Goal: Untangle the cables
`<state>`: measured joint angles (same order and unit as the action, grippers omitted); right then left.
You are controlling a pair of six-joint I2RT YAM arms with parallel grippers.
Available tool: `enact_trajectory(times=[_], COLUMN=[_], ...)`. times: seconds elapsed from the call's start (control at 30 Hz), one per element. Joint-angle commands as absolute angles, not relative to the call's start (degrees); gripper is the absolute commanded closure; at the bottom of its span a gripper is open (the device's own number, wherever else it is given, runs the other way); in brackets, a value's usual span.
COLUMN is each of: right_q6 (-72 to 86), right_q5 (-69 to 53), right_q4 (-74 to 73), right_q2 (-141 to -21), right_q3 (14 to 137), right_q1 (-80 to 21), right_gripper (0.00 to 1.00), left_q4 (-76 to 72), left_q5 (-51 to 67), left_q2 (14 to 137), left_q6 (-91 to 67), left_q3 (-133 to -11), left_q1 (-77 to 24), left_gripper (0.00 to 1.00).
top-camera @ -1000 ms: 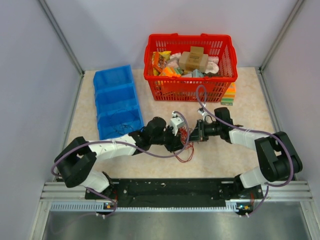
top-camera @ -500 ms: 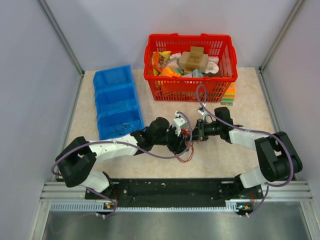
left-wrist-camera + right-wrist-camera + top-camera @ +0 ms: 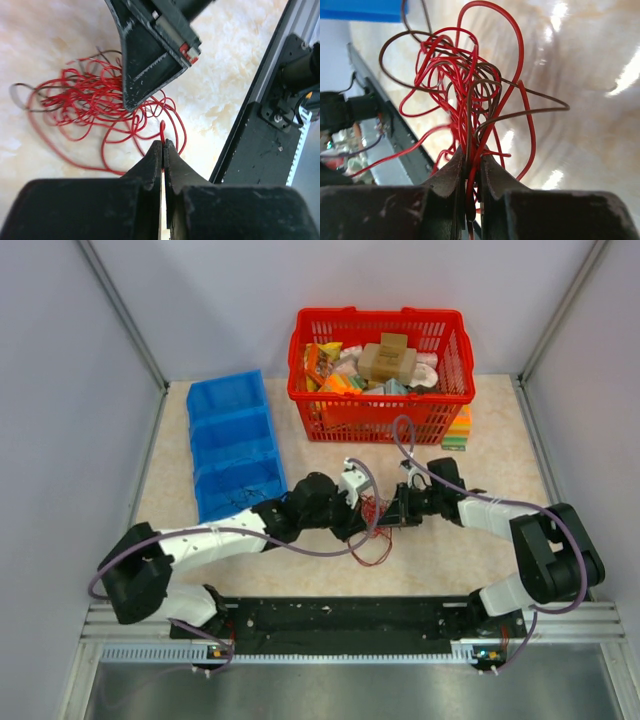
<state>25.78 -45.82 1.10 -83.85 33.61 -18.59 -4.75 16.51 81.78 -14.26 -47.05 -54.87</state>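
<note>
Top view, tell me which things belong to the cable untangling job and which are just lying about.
Part of the job:
- cables
- left tool, shut on one red loop
- right tool, shut on several strands

Lying about:
- red basket of packets
- blue bins
- coloured stack beside the basket

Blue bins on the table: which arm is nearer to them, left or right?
Left. The left arm passes just beside the near corner of the blue bins; the right arm is beyond the cables, well apart.

Pale grey walls [image 3: 200,300] enclose a beige marbled tabletop [image 3: 430,562] showing glossy light glints.
</note>
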Motion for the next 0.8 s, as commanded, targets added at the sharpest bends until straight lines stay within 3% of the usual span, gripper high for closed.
enact_trajectory(times=[0.0,0.1,0.33,0.43,0.5,0.57,0.73,0.77], right_q6=[24.2,27.0,31.0,31.9,32.2,32.0,29.3,28.7], right_q5=[-31.9,-22.3,-10.4,-8.8,-8.8,-10.2,-21.0,-23.2], right_q4=[-4.9,-7.9,-12.5,-12.5,-12.4,-12.1,-7.4,-7.5], right_q2=[-83.8,-83.7,-82.8,-81.4,-80.9,-80.8,-81.6,-82.0], right_q3=[36.7,37.2,37.6,36.5,35.9,35.8,34.8,35.0], right_q1=[-17.3,-15.9,-13.3,-11.2,-9.9,-9.7,-9.7,-9.7], right_gripper=[0.93,0.92,0.86,0.69,0.66,0.55,0.63,0.62], left_q4=[-0.6,1.6,2.6,2.2,2.9,4.0,10.1,10.4], left_q5=[6.6,-3.9,-15.0,-18.3,-19.2,-20.6,-12.9,-9.0], left_q2=[70.9,63.4,50.5,46.1,44.4,44.2,50.7,53.1], left_q6=[-15.6,-15.2,-7.6,-4.2,-2.0,-0.7,-5.8,-9.2], left_q3=[-50.0,-51.4,-56.1,-58.6,-60.9,-62.9,-65.7,-65.5], left_q1=[-55.8,-56.8,-57.0,-57.0,-57.0,-57.0,-57.0,-57.0], left_gripper=[1.00,1.00,1.00,1.00,1.00,1.00,1.00,0.96])
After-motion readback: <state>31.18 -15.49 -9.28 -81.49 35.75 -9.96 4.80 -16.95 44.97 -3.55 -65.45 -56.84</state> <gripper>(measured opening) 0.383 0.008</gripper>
